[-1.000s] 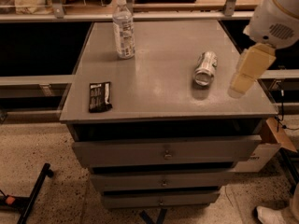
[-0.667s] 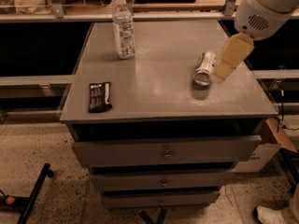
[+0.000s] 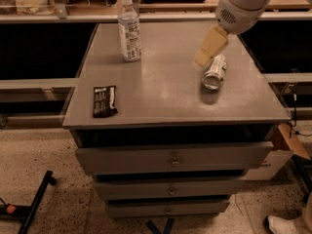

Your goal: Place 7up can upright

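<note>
One can [image 3: 214,72], bottle [image 3: 129,30], packet [image 3: 105,101], gripper [image 3: 202,58] beside can

A grey metal cabinet [image 3: 161,96] with a flat top and three drawers [image 3: 170,159] stands on a speckled floor [image 3: 53,169] in dim, warm light; the gripper [image 3: 203,57] hangs above the right rear part of its top. Pale ledges [image 3: 34,84] run off to both sides with dark gaps behind them. A black stand leg [image 3: 35,201] rests on the floor at lower left, and a cardboard box [image 3: 285,140] sits just beside the cabinet's right side.
</note>
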Controlling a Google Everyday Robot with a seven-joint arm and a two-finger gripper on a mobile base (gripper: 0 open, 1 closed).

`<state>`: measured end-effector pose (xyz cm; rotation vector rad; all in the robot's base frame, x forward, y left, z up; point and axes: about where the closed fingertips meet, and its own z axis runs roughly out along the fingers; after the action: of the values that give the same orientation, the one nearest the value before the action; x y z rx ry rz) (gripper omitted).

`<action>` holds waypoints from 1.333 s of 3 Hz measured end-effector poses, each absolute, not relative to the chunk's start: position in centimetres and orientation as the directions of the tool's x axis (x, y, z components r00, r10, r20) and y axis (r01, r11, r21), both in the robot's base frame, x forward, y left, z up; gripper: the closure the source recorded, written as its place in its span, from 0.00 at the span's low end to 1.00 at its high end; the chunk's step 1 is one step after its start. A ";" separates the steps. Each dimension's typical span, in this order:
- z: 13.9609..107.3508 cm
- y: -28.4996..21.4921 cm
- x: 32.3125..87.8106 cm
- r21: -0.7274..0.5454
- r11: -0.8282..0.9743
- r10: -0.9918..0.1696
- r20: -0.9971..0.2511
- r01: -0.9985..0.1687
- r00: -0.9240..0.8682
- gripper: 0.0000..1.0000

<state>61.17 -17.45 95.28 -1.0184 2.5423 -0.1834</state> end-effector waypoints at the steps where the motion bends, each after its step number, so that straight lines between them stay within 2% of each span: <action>1: 93.1 -17.2 64.0 -0.189 0.847 -0.532 -0.327 -0.497 -0.781 0.00; 2: 90.8 -18.0 65.9 -0.089 0.941 -0.337 -0.334 -0.327 -0.880 0.00; 3: 90.4 -18.0 66.1 -0.056 0.968 -0.250 -0.336 -0.246 -0.908 0.00; 4: 90.4 -17.9 66.1 -0.055 0.968 -0.249 -0.335 -0.244 -0.909 0.00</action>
<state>66.15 -17.94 90.36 -0.3580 2.7720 -0.0166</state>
